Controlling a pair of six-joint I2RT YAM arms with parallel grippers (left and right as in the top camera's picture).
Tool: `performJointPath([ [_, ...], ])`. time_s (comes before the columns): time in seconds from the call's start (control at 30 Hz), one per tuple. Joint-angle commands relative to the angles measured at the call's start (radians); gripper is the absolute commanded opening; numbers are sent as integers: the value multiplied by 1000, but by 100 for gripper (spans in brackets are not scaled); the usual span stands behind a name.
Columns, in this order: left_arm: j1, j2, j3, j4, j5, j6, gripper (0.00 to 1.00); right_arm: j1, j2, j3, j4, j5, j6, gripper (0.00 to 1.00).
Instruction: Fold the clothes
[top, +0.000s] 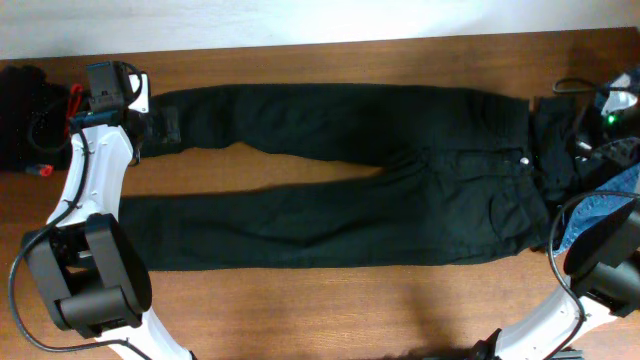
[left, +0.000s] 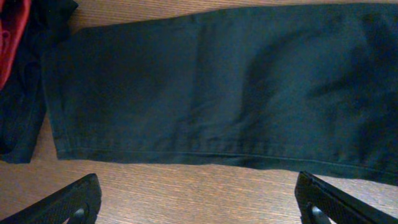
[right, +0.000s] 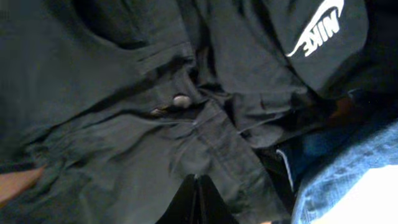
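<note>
Right gripper (right: 196, 185) closed at black jeans (right: 124, 143) waistband, hold unclear; left gripper (left: 199, 202) gapes wide beside leg edge, over wooden table (left: 155, 182).

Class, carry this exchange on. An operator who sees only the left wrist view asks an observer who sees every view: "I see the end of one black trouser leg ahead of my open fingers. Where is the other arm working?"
Observer: The right gripper is at the waist end of the jeans, close to the silver button.
Operator: Is it open or shut?
Observer: Shut, pressed against the jeans. I cannot tell whether any cloth is pinched.
Operator: Is anything else lying near it?
Observer: A black garment with a white Nike logo and some blue denim lie beside the waist.
</note>
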Motion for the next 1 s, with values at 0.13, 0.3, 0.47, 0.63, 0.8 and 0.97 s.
performJointPath([
  [0.13,2,-28,14,-1,11,-13,99,5,6,-148,175,1,10,4],
  [0.3,2,-28,14,-1,11,-13,99,-2,8,-216,290,1,20,4],
  [0.47,2,-28,14,-1,11,-13,99,-2,36,-290,359,58,71,4],
  [0.63,2,-28,14,-1,11,-13,99,-7,91,-341,409,85,80,4],
  [0.8,2,-28,14,-1,11,-13,99,-8,127,-344,430,182,80,4],
  [0.97,2,-28,14,-1,11,-13,99,-42,127,-344,453,237,89,4],
])
